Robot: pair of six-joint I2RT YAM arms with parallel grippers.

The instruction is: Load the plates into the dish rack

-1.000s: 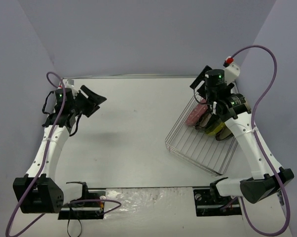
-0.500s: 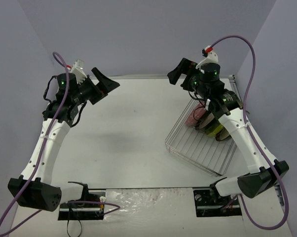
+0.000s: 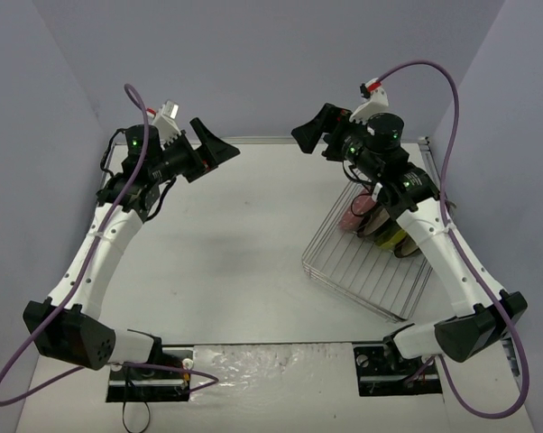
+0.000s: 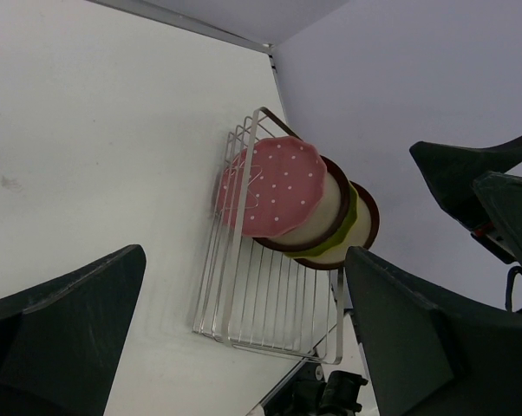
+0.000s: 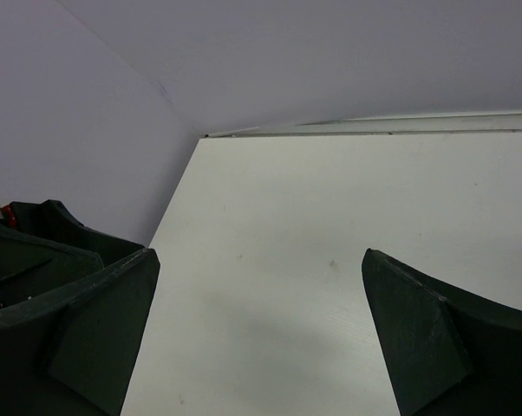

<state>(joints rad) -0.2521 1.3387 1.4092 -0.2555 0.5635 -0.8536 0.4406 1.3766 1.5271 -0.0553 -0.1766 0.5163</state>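
Loading step looks finished: all four plates stand on edge in the dish rack point(image 4: 244, 303), bunched at its far end on the right side of the table point(image 3: 235, 244). In the left wrist view the order is the pink plate point(image 4: 274, 186) in front, then a dark-red-rimmed plate point(image 4: 334, 201), the yellow-green plate point(image 4: 351, 211), and a second dark-red-rimmed plate point(image 4: 371, 221) at the back. They overlap closely and lean a bit; can't tell which prongs hold each one

No plate shows on the bare table in any view

Left gripper point(image 3: 219, 147) is spread wide with nothing between the fingers, held high over the far left of the table and aimed toward the rack. Right gripper point(image 3: 309, 133) is also spread wide and empty, held high just beyond the rack's far corner and facing the left one. Neither touches the rack or a plate

My read: task is at its end, nothing left to pick. Next move is likely parking both arms. That calls for the right arm to clear the rack's raised side and the plate tops, since its forearm crosses right over them and a bump could tip the stack
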